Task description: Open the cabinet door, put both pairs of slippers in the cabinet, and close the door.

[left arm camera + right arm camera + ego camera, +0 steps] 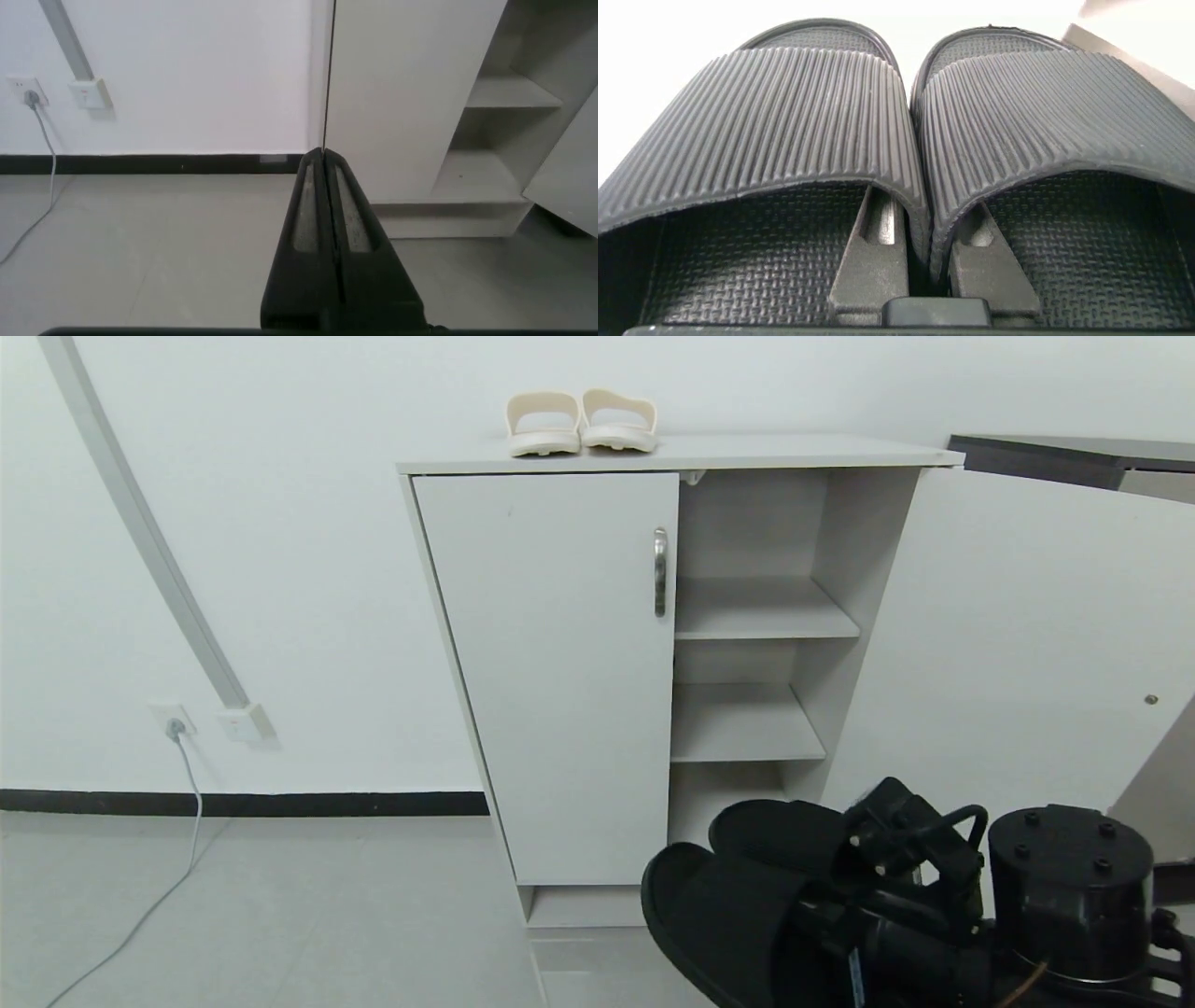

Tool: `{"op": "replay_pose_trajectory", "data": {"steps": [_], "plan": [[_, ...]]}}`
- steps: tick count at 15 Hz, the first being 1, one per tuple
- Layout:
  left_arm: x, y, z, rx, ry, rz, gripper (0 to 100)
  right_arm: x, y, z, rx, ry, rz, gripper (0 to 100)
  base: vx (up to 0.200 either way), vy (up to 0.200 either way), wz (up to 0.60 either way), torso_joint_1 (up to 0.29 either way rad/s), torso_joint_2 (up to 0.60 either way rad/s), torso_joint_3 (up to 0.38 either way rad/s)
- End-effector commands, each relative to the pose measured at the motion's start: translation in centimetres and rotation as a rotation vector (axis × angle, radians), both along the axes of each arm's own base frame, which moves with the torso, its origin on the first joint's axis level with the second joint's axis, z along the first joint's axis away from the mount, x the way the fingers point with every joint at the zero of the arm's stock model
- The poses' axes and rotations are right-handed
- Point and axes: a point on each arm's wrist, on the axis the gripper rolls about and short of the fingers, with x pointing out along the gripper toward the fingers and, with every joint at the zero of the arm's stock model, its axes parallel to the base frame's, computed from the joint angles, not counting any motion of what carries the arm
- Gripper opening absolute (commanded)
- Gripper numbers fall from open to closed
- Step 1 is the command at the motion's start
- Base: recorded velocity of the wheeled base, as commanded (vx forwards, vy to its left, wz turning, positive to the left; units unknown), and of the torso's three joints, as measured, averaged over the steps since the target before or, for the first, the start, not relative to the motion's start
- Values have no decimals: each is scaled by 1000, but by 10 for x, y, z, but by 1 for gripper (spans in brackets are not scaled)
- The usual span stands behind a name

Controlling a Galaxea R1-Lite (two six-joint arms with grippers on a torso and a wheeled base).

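Left end effector (324, 166) pressed closed, right end effector (926, 233) apparently clamping black slippers (785, 121)

The cream slippers (581, 423), upper centre, top a white cabinet (546, 681); lower right, black slippers (738, 905) have ribbed straps and diamond-textured footbeds.

Bright, even light w/ soft shadows

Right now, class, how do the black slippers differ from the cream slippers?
Colour: the black slippers are dark with ribbed straps; the cream slippers are pale.
Place: the black slippers are held by the right hand before the open cabinet; the cream slippers rest on its top.
Both are side-by-side pairs.
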Motion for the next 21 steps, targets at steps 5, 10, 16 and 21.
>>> {"op": "replay_pose_trajectory", "data": {"steps": [5,10,16,21], "plan": [[0,0,0,-1,1,0,0,60,76,-15,8,-110,-542,0,0,0,0,0,0,0],[0,0,0,-1,1,0,0,74,82,-20,0,-137,-640,0,0,-40,0,0,1,0],[0,0,0,-2,0,0,0,82,81,-31,-19,-130,-659,0,0,-200,0,1,2,4],[0,0,0,-1,1,1,0,129,77,-68,-12,-140,-752,0,0,0,0,0,0,0]]}}
